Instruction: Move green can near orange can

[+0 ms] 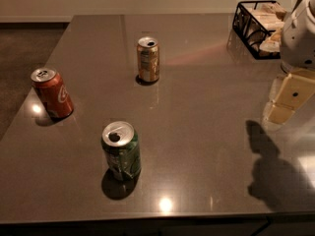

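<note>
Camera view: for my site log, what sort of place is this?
Likely an office break room: a countertop with a green can, orange can and red can, plus a wire snack basket. The gripper hangs at the view's right edge.

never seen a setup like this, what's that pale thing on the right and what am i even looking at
This is a single camera picture looking down on a dark table. The pale thing at the right edge is a robot's arm. It ends in its tool, the part that grasps, which hangs over the table's right side, away from the cans. Nothing seems to be held. Three upright drink cans stand apart: a green can nearest the front, an orange can further back, and a red can on the left. A black wire basket sits at the back right.
</note>
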Tool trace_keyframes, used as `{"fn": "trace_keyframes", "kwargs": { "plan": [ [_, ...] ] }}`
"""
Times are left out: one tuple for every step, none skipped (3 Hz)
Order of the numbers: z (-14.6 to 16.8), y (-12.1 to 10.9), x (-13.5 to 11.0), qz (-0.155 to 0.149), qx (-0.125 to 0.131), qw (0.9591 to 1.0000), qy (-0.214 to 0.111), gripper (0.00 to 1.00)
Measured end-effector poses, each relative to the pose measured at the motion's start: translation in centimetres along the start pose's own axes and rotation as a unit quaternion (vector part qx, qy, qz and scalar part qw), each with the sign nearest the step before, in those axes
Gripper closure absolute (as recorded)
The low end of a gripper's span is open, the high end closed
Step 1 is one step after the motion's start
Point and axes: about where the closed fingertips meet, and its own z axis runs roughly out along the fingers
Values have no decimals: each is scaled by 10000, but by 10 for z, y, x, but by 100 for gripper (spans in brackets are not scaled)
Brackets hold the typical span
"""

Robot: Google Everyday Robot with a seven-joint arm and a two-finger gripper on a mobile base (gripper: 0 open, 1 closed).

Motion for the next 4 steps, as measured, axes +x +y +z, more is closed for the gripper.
{"fn": "trace_keyframes", "kwargs": {
  "plan": [
    [0, 0, 0, 0, 1, 10000, 0, 0],
    [2, -5, -3, 18, -69, 10000, -42, 0],
    [11, 6, -17, -174, -318, 9987, -368, 0],
    [15, 38, -60, -530, -725, 9891, -1164, 0]
  ]
}}
